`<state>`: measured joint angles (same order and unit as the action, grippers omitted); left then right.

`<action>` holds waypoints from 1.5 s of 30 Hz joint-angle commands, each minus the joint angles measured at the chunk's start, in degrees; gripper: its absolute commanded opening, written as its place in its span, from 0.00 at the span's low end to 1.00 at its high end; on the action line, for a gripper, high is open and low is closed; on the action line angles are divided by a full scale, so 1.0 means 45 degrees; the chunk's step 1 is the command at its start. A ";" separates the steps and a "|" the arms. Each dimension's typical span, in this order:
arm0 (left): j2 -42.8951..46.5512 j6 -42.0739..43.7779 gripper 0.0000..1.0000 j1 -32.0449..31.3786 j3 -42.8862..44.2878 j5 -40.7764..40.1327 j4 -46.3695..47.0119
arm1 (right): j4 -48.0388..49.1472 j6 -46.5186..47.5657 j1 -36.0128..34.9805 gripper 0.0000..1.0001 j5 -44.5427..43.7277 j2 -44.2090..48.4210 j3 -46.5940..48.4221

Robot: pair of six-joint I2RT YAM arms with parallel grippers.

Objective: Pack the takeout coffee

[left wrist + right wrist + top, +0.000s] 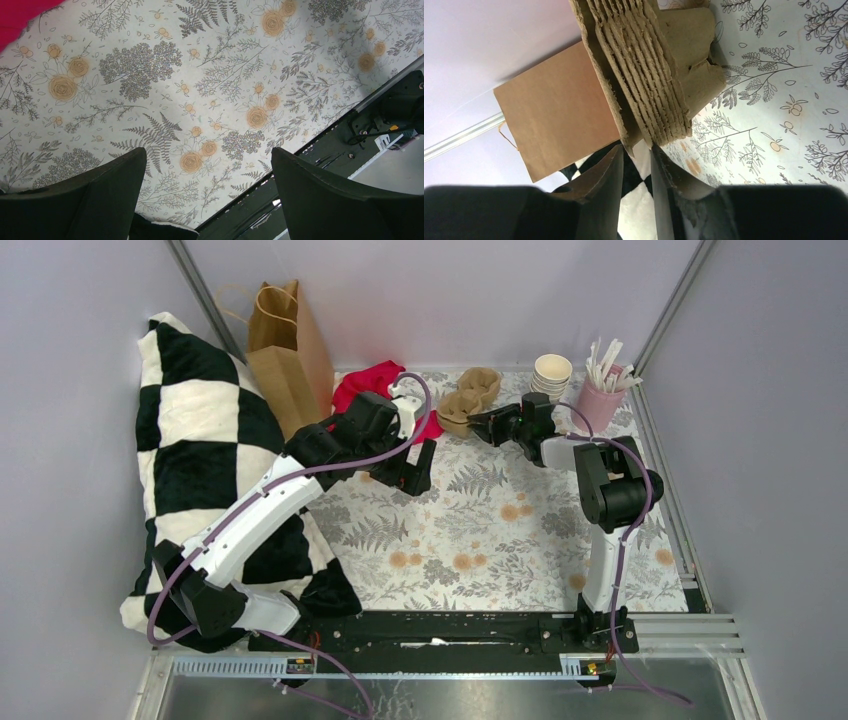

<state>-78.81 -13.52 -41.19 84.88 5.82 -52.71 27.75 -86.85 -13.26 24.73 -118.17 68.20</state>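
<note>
Closest to us is the black bar (440,630) that both arms are bolted to, at the near edge of the flowery table (470,540). Far left, a big black and white checked pillow (195,455) leans on the wall. Next comes a brown paper bag (290,350), standing up, then a red cloth (365,380). The left gripper (415,472) hangs over the table by the cloth, fingers wide apart and holding nothing. A stack of brown cardboard cup trays (470,400) is next. The right gripper (638,150) points at it, with only a thin gap between the fingers and the stack's corner right at their tips. Then come stacked paper cups (552,372) and a pink cup (600,405) of white sticks (605,360). The takeout coffee shows in no view.
</note>
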 commanded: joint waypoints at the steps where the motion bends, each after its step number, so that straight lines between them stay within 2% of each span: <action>1: 0.0442 0.0133 0.99 -0.0085 0.0062 0.0009 0.0299 | 0.0497 -0.0191 -0.0179 0.40 -0.0086 0.0178 0.0251; 3: 0.0423 0.0133 0.99 -0.0085 0.0060 0.0033 0.0301 | 0.0453 -0.0168 -0.0179 0.47 -0.0088 0.0353 0.0137; 5: 0.0413 0.0133 0.99 -0.0082 0.0055 0.0047 0.0296 | 0.0283 -0.0085 -0.0169 0.50 -0.0070 0.0479 0.0153; 10: 0.0403 0.0133 0.99 -0.0070 0.0020 0.0091 0.0306 | 0.0163 0.0046 -0.0169 0.51 -0.0099 0.0669 0.0259; 14: 0.0426 0.0133 0.99 -0.0109 0.0020 0.0121 0.0306 | 0.0180 0.0016 -0.0179 0.48 -0.0133 0.0460 0.0454; 18: 0.0442 0.0153 0.99 -0.0122 0.0011 0.0062 0.0301 | 0.0209 -0.0026 -0.0185 0.39 -0.0154 0.0355 0.0584; 26: 0.0442 0.0172 0.99 -0.0122 0.0018 0.0050 0.0306 | -0.0047 0.0062 -0.0179 0.38 -0.0319 -0.0048 0.0865; 36: 0.0409 0.0192 0.99 -0.0130 0.0071 0.0053 0.0289 | -0.0599 0.0359 -0.0199 0.17 -0.0291 -0.0062 0.1023; 40: 0.0403 0.0192 0.99 -0.0160 0.0126 0.0003 0.0307 | -0.1149 0.0695 -0.0211 0.07 -0.0142 0.0197 0.1646; 45: 0.0403 0.0192 0.99 -0.0176 0.0194 -0.0144 0.0306 | -0.1713 0.1278 -0.0261 0.00 0.0060 0.1036 0.2838</action>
<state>-78.81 -13.45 -41.60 84.73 5.80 -52.73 21.19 -84.23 -13.72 24.75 -118.26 75.20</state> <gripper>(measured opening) 0.988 0.048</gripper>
